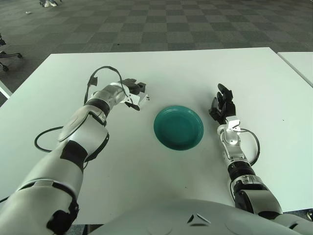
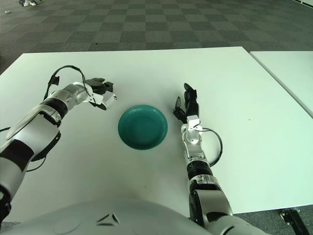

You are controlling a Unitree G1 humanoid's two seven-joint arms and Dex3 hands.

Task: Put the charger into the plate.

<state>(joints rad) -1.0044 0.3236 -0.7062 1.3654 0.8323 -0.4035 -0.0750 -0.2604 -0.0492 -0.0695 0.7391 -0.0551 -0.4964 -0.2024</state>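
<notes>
While the left hand (image 1: 133,92) holds its dark fingers still open at the white charger (image 1: 141,100), the teal plate (image 1: 178,127) lies on the white table (image 1: 161,63) to that hand's right and somewhat nearer the robot, with a strip of bare table between charger and plate rim. The coming move is therefore to close the left fingers on the charger, before a short carry rightward and toward the robot's body, judged from this layout. Being the hand about to grip the charger, the left is the working one; the right hand (image 1: 222,105) shows just beside the plate on its right side, fingers pointing away from the robot and holding nothing. Much of the charger is covered by the fingers, so its long axis cannot be told. A black cable (image 1: 46,134) loops beside the left forearm, partly hidden beneath it.
</notes>
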